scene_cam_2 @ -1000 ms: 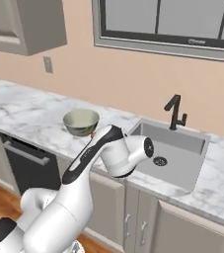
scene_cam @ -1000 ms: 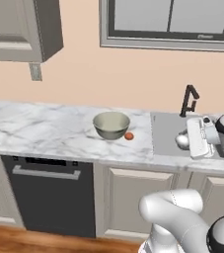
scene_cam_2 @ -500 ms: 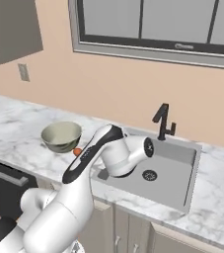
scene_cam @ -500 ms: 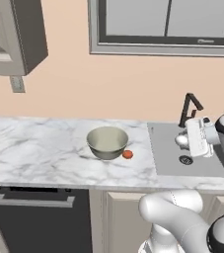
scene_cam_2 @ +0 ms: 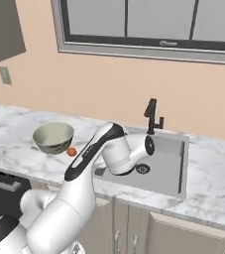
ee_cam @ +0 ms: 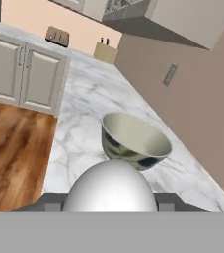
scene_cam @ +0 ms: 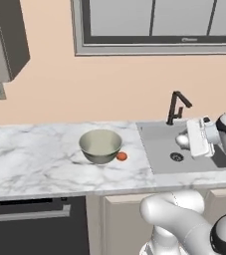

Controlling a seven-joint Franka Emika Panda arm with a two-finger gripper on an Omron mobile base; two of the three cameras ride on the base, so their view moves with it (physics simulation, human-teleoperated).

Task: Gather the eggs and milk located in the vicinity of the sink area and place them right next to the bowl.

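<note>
1. White egg [ee_cam: 109, 185] sits bottom centre of the hand view, pinched between the two dark fingertips [ee_cam: 165, 200] that flank it; in the left base view it is the pale round shape [scene_cam: 182, 140] at the gripper [scene_cam: 186, 141], right of frame, over the sink [scene_cam: 157, 149].
2. Orange-brown egg [scene_cam: 121, 156] lies on the counter [scene_cam: 30, 159], just right of the bowl [scene_cam: 100, 145] and nearly touching its base, centre of frame; same in the right base view, egg [scene_cam_2: 71, 152] right of bowl [scene_cam_2: 53, 137], left middle.
3. Bowl [ee_cam: 133, 140] upright in the centre of the hand view, just beyond the held egg.
4. Sink basin with round drain [scene_cam: 176, 157] right of centre; black faucet [scene_cam: 176, 105] behind it at the wall.
5. Arm's white hand block [scene_cam: 200, 137] hangs over the basin, right edge of frame.
6. Milk carton: can't spot it.
7. Window [scene_cam: 159, 25] top of frame; dark dishwasher front [scene_cam: 30, 224] lower left.
</note>
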